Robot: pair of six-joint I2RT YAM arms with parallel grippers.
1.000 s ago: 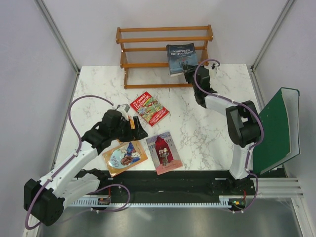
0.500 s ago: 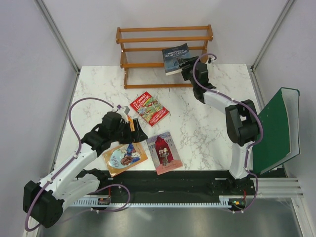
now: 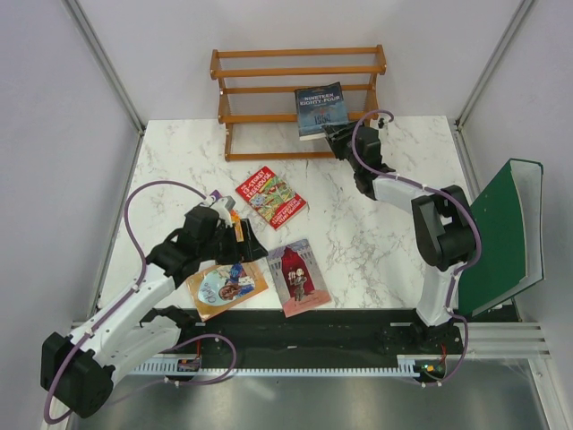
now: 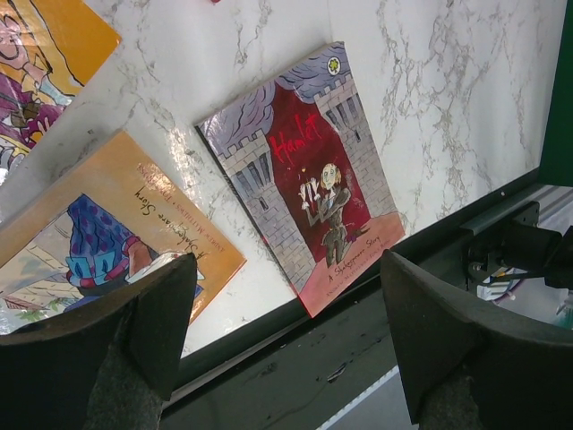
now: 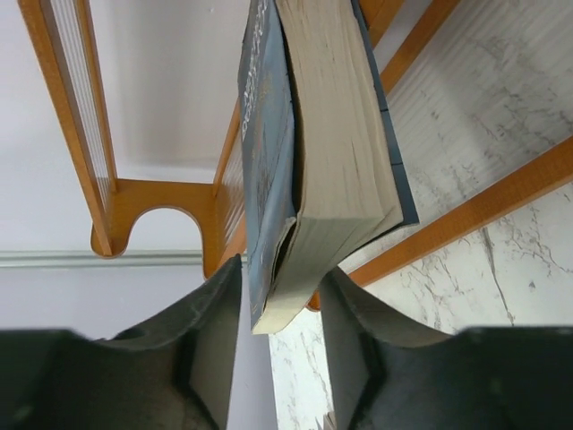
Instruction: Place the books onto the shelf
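One blue book (image 3: pixel 320 106) leans against the shelf (image 3: pixel 269 71), straddled by my right pincer (image 5: pixel 279 296), grip unclear, probably to steady it; my left pincer (image 4: pixel 286 269) gapes wide, empty.

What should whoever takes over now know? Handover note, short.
Left gripper: open, empty, above the orange book and pink book.
Right gripper: jaws around the blue book's lower corner at the shelf's middle tier; grip unclear.
Table: red book, plus a fifth book mostly hidden by the left arm.
Done: none clearly shelved.
Left: seat the blue book, then shelve the other four.
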